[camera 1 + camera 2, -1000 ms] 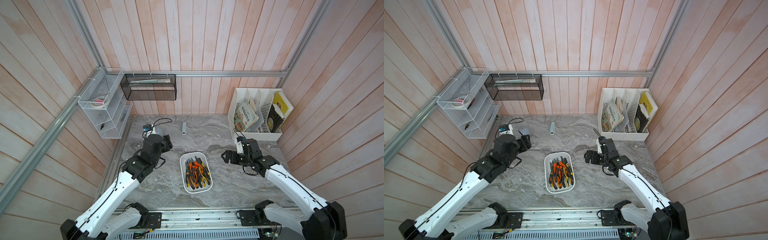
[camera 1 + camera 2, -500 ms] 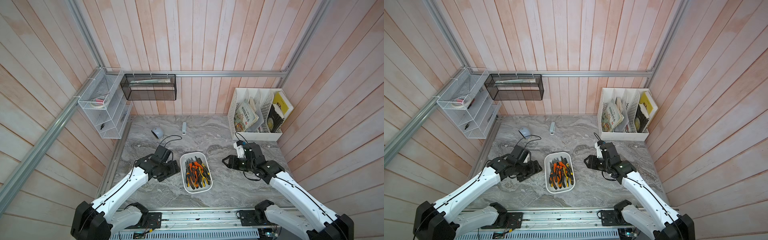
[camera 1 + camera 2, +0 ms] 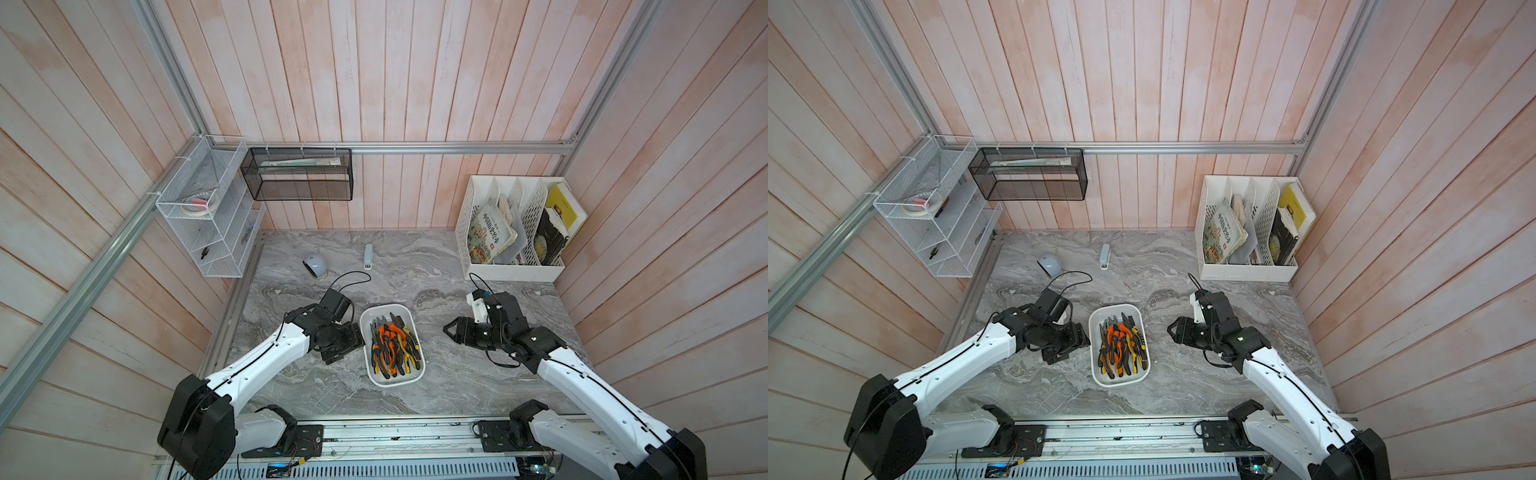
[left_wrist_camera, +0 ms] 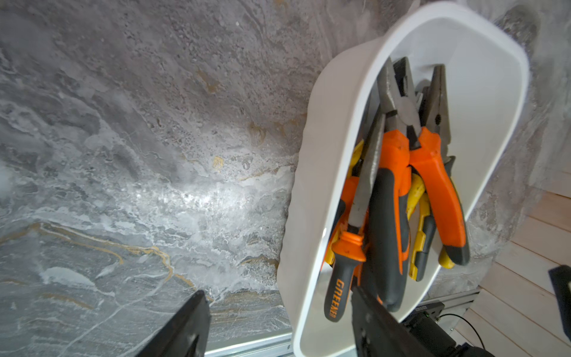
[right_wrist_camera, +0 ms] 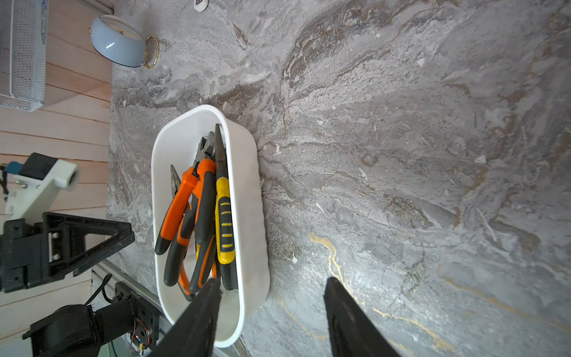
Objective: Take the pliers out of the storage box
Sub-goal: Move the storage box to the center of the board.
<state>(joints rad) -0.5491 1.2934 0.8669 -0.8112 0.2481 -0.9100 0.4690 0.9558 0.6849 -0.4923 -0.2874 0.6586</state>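
The storage box (image 3: 384, 308) (image 3: 1115, 308) is a shallow white tray in the middle of the marble table. It holds several pliers (image 3: 390, 345) (image 3: 1121, 345) with orange-and-black and yellow-and-black handles, lying in a pile. My left gripper (image 3: 353, 343) (image 3: 1081, 338) is low against the box's left side. In the left wrist view the left gripper (image 4: 276, 293) is open, its jaws on either side of the box wall (image 4: 309, 185), near the pliers (image 4: 398, 173). My right gripper (image 3: 446, 330) (image 3: 1169, 330) (image 5: 274, 280) is open and empty, a short way right of the box (image 5: 247, 197) and pliers (image 5: 204, 210).
A small white-grey stapler (image 3: 368, 255) and a pale blue round object (image 3: 313, 264) lie at the back. A white file rack (image 3: 511, 266) with books stands back right. A white wire shelf (image 3: 208, 216) and a black mesh shelf (image 3: 299, 178) hang on the walls.
My left arm swung from the back left down to the box's left side, uncovering the pale blue object. The right gripper shifted slightly toward the front. The box and pliers stayed put.
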